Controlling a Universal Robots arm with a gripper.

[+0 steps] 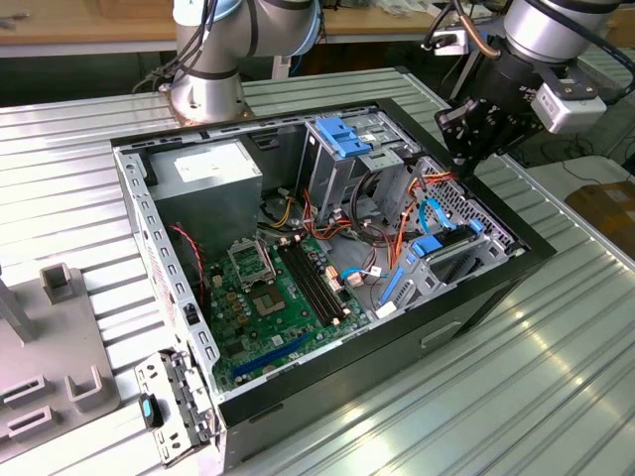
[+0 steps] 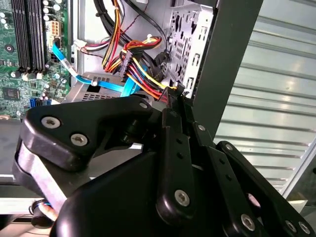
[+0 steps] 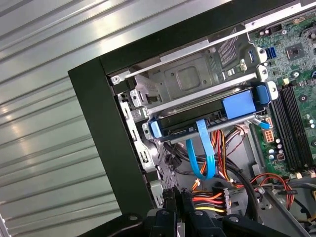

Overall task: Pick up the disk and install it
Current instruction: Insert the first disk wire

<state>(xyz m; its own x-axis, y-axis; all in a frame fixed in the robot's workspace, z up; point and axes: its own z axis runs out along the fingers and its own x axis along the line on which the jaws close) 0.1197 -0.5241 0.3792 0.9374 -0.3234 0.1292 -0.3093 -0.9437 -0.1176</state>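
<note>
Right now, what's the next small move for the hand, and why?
Probably ease the hand across to the flat dark disk with blue rails, aiming at a blue tab. The disk lies in the grey metal drive cage; the hand hangs apart from it over red and yellow wires, and a blue flat cable crosses its face, best avoided.

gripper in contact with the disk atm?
Apart. In the first wrist view the disk sits in the drive cage, and the gripper hangs clear of it, with a blue cable in the gap between.
</note>
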